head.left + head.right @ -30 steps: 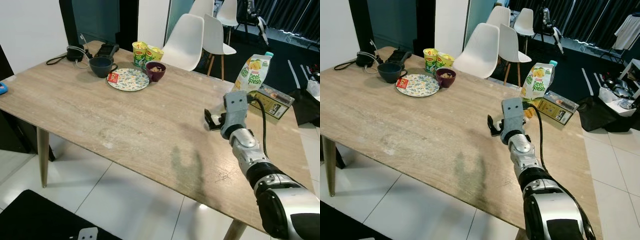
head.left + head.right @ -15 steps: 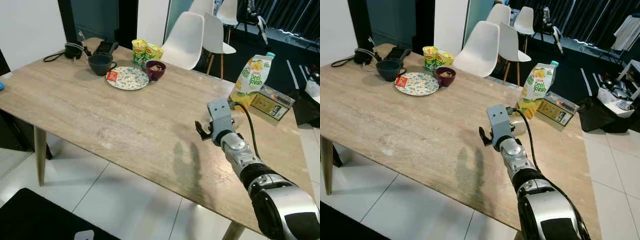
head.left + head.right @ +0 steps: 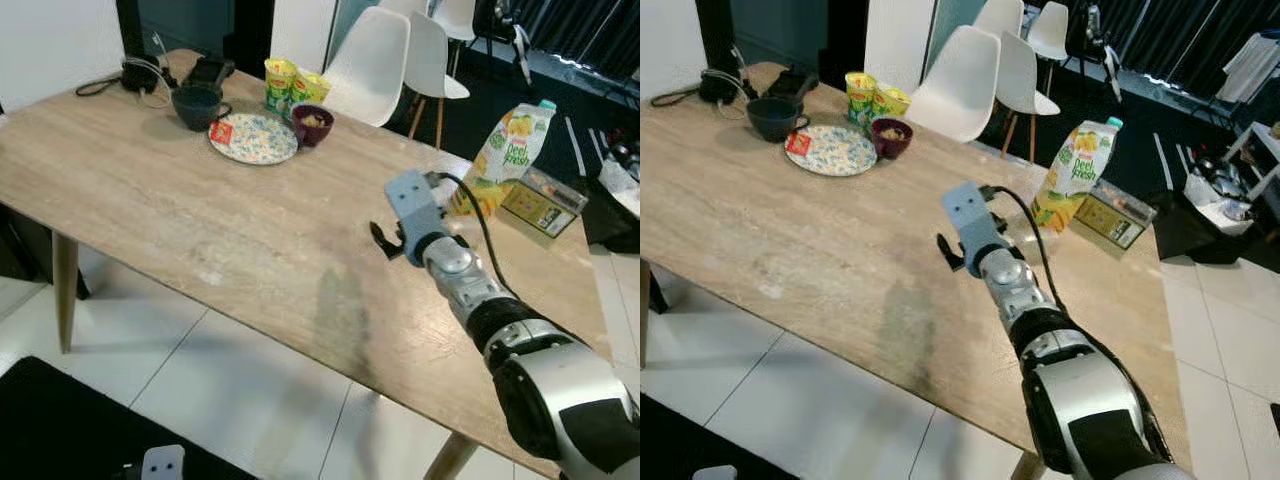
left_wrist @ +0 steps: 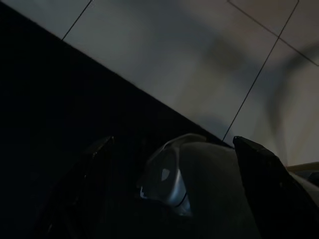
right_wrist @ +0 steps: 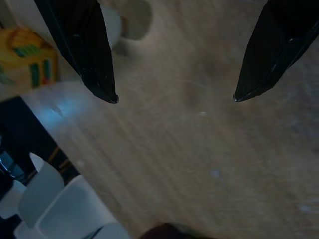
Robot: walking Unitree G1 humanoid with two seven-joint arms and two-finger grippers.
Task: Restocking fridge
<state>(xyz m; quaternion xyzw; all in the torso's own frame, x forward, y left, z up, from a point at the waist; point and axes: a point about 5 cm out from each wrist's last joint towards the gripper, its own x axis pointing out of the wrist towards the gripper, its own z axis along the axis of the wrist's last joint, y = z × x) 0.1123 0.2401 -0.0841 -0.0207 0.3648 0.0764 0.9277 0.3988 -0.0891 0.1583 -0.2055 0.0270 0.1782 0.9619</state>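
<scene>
Desk (image 3: 150, 200): wooden, spanning most of the scene, white chairs (image 3: 372, 60) standing behind it. Juice carton (image 3: 503, 160): standing upright near the desk's far right edge, just beside a flat box (image 3: 540, 202). Right pincer (image 5: 174, 97): hovering over bare desk, fingers spread wide and holding nothing, the carton lying off beyond it to the right. Left pincer: hanging over tiled floor; state cannot be told.

The wooden table (image 3: 150, 200) carries a juice carton (image 3: 505, 150), box (image 3: 541, 203), patterned plate (image 3: 253, 138), dark bowl (image 3: 313, 122), mug (image 3: 196, 104), perhaps cables (image 3: 140, 78).
</scene>
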